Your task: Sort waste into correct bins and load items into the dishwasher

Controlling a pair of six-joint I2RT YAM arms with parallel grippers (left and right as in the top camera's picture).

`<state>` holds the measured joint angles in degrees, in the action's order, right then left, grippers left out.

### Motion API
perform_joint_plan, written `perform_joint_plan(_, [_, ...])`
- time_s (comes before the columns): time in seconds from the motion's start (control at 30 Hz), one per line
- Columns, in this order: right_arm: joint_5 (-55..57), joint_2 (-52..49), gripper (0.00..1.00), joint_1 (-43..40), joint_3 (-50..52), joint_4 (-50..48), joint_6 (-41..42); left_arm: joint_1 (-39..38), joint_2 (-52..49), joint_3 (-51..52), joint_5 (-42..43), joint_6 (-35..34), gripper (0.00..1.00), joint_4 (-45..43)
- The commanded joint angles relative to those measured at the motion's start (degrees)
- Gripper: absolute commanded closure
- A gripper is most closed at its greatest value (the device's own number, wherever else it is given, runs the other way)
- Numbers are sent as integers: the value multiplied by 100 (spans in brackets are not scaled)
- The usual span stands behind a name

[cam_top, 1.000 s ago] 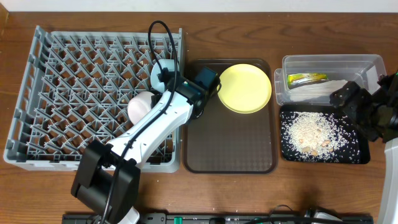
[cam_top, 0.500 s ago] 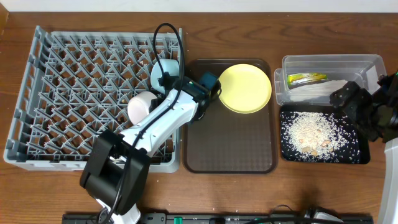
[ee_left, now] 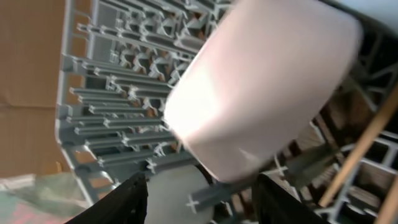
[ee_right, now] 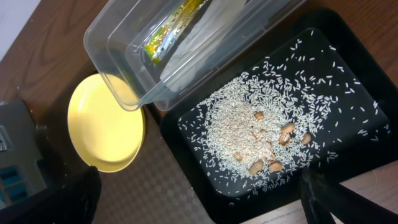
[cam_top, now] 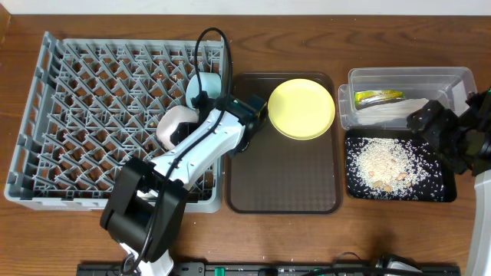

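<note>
The grey dish rack (cam_top: 92,115) fills the left side. A white bowl (cam_top: 176,123) and a light-blue bowl (cam_top: 201,86) sit at its right side. My left arm reaches over them. In the left wrist view the open, empty left gripper (ee_left: 200,182) is just below the white bowl (ee_left: 261,81), with a wooden chopstick (ee_left: 364,146) to the right. The yellow plate (cam_top: 301,108) lies on the brown tray (cam_top: 284,176). The wrapper (cam_top: 377,97) and tissue (cam_top: 395,113) are in the clear tub (cam_top: 403,77). Rice (cam_top: 387,162) lies in the black tray (cam_top: 399,193). My right gripper (cam_top: 437,134) hovers open above it.
The right wrist view shows the plate (ee_right: 106,127), the tub (ee_right: 124,37), the rice with some brown scraps (ee_right: 261,124) and the open right gripper (ee_right: 202,199). The left arm's cable loops over the rack's right edge. Bare wooden table (cam_top: 307,238) runs along the front.
My left arm's wrist has shifted left, still over the brown tray's left edge. The white bowl sits slightly farther back. The right arm has not moved.
</note>
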<state>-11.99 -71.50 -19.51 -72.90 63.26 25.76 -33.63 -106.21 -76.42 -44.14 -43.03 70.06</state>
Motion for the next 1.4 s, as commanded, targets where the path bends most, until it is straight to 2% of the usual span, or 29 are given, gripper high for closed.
perform_joint_plan(0.0, [-9,68,1,-68,0,9,57,24,-42,31,-409,278,44,22])
perform_joint_plan(0.17, [-9,68,1,-68,0,9,57,24,31,28,-120,352,43,42])
perform_joint_plan(0.33, [-9,68,1,-68,0,9,57,24,234,2,208,129,43,44])
perform_joint_plan(0.6, [-9,68,1,-68,0,9,57,216,1211,-199,516,120,43,-236])
perform_joint_plan(0.63, [-9,68,1,-68,0,9,57,321,1320,-199,520,120,46,-326])
perform_joint_plan(0.67, [-9,68,1,-68,0,9,57,444,1408,-199,518,151,55,-428])
perform_joint_plan(0.7, [-9,68,1,-68,0,11,57,581,1469,-197,520,280,66,-562])
perform_joint_plan(0.77, [-9,68,1,-68,0,9,57,887,1515,-197,577,632,79,-881])
perform_joint_plan(0.87, [-9,68,1,-68,0,9,57,1419,1484,-118,1414,1768,92,-1679])
perform_joint_plan(0.93, [-9,68,1,-68,0,9,57,1786,1425,-76,2059,2310,92,-2070])
perform_joint_plan(1.0, [-9,68,1,-68,0,9,57,2096,1386,-76,2549,2551,92,-2243])
perform_joint_plan(1.17, [-9,68,1,-68,0,9,57,2876,1373,-76,3794,3442,92,-2369])
perform_joint_plan(1.27, [-9,68,1,-68,0,9,57,3108,1373,-66,4557,3943,92,-2286])
perform_joint_plan(1.37, [-9,68,1,-68,0,9,57,3147,1373,-57,4898,4240,92,-2240])
